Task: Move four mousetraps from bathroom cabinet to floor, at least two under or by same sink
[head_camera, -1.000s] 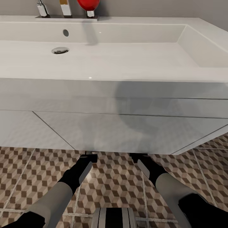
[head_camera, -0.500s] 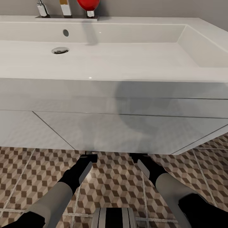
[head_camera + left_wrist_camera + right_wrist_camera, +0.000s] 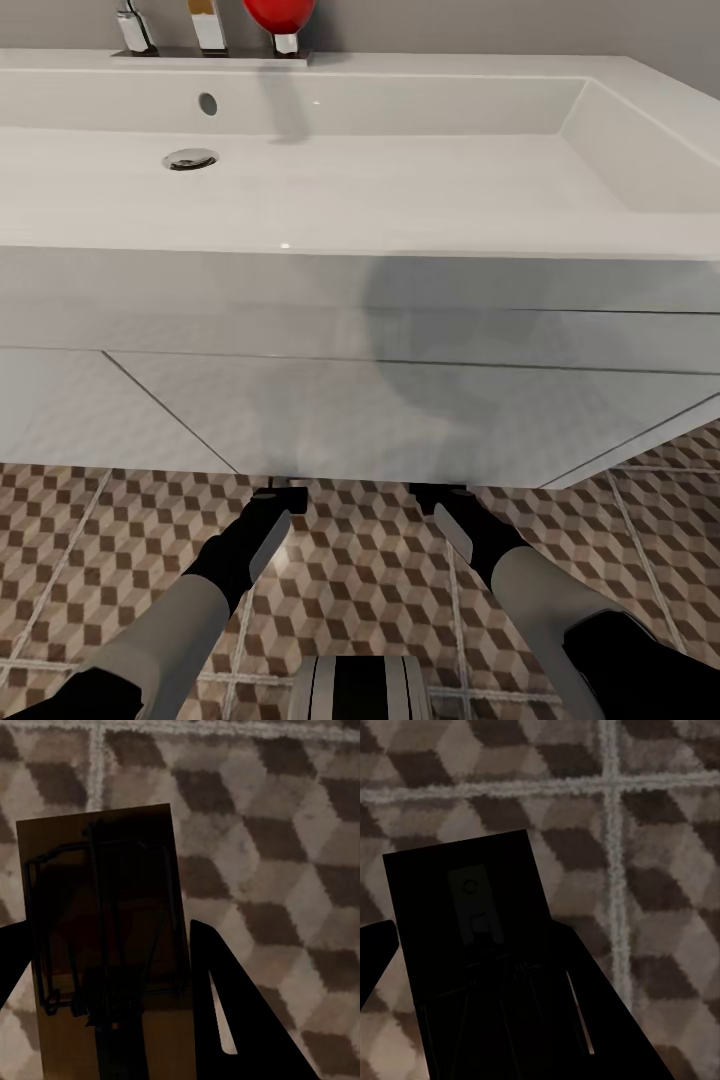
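In the left wrist view a tan mousetrap [image 3: 105, 870] with dark wire sits between the fingers of my left gripper [image 3: 109, 931], just above the cube-patterned bathroom floor [image 3: 285, 855]. A second mousetrap [image 3: 465, 892], dark in shadow, is held the same way in my right gripper [image 3: 472, 934]. From the head view both arms reach low under the white vanity [image 3: 400, 400] below the sink [image 3: 350, 235]. There the left gripper [image 3: 285, 495] and right gripper [image 3: 438, 495] are partly hidden by the vanity's lower edge. The cabinet is in view.
The vanity's lower edge hangs close over both wrists. A chrome tap [image 3: 135, 30], a bottle [image 3: 208, 25] and a red object [image 3: 280, 15] stand behind the basin. Patterned floor [image 3: 360, 570] stretches between my arms, and my base [image 3: 360, 690] is at the near edge.
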